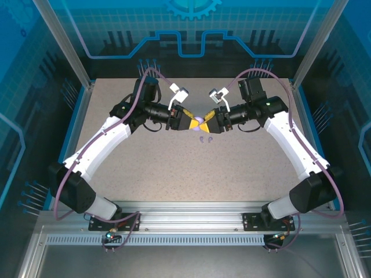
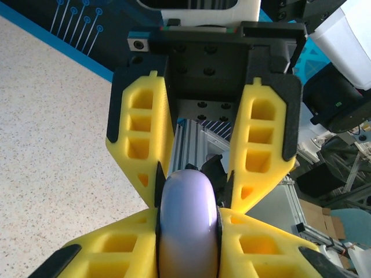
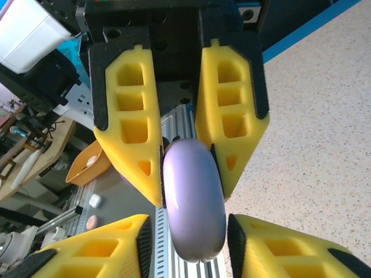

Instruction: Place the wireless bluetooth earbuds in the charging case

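A pale lilac round charging case point(image 1: 199, 120) hangs above the middle of the table, held edge-on between both arms. My left gripper point(image 1: 193, 123) comes in from the left and is shut on the case point(image 2: 188, 231), its yellow fingers pressed to both flat sides. My right gripper point(image 1: 206, 123) faces it from the right. Its fingers point(image 3: 255, 249) stand on either side of the case point(image 3: 194, 202) with thin gaps, so it is open. Two tiny pale lilac earbuds point(image 1: 202, 139) point(image 1: 210, 138) lie on the table just in front of the grippers.
The speckled beige table point(image 1: 232, 174) has a blue border and blue walls on three sides. An aluminium rail point(image 1: 191, 223) with the arm bases runs along the near edge. Bare table lies in front of and behind the grippers.
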You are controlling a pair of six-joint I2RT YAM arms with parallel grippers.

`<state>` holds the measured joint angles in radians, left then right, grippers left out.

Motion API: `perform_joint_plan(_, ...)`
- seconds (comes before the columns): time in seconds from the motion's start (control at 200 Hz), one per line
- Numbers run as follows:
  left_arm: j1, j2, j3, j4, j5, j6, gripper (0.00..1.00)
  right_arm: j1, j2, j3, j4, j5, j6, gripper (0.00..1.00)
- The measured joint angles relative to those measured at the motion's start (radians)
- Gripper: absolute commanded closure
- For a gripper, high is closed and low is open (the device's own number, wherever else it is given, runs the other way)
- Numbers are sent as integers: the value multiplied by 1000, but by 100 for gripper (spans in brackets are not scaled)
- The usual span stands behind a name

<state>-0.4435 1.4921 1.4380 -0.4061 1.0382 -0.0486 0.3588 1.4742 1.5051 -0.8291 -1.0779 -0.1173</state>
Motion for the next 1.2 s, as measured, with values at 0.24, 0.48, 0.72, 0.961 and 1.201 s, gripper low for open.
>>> perform_joint_plan(0.24,-6,0,14,-15,16,7,74,8,7,26,-19,-4,-17,73)
perform_joint_plan(0.48,-5,0,14,-27,2,18,48,8,7,28,-31,0,-16,88)
perform_joint_plan(0.72,-3,-14,-17,66,-65,-60,34,-8,-34,-2,50,23,53,89)
perform_joint_plan(0.961,4,-86,-136,291,-88,-221,30,-16,-111,-48,185,66,167,90)
perform_joint_plan(1.201,9,-160,-206,486,-100,-348,34,-19,-152,-75,329,100,308,89)
